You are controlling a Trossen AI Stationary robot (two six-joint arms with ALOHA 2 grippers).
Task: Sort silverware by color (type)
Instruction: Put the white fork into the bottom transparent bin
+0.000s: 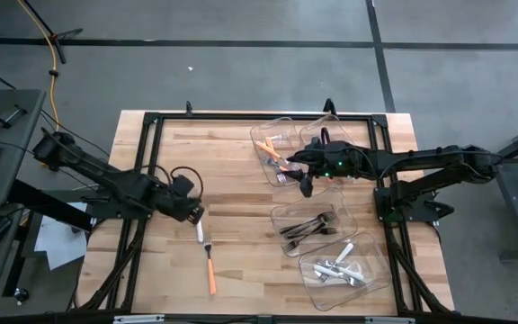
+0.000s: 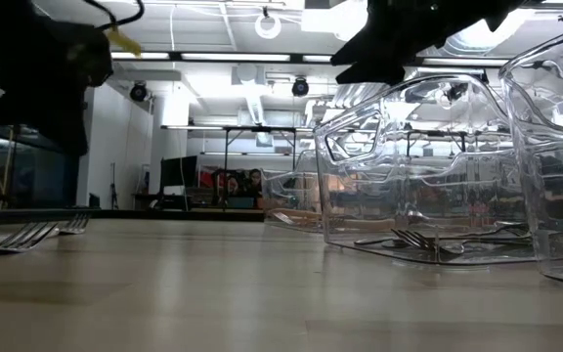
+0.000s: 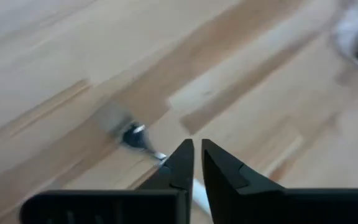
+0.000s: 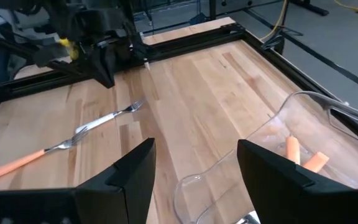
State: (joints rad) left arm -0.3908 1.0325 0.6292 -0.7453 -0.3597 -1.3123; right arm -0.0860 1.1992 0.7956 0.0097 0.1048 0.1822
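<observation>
The butcher-block table [image 1: 232, 153] carries four clear plastic bins on its right half. The top two bins [image 1: 281, 144] sit side by side and hold orange-handled silverware [image 1: 271, 151]. The middle bin [image 1: 313, 229] holds dark-handled forks [image 1: 306, 229], and the lowest bin [image 1: 344, 267] holds white-handled pieces [image 1: 338, 268].

The left arm reaches in from the left edge, and the left gripper [image 1: 196, 214] sits low over the bare wood at the table's middle left. Its fingers [image 3: 179, 168] stand almost together with only a thin gap between them, above a white-handled fork [image 1: 200, 234]; they are not holding it.

The right arm stretches in from the right, and the right gripper [image 1: 306, 186] hangs partly open and empty just below the orange bins.

An orange-handled fork [image 1: 209, 268] lies on the wood beside the white-handled fork, its head close to the white one's handle end.
</observation>
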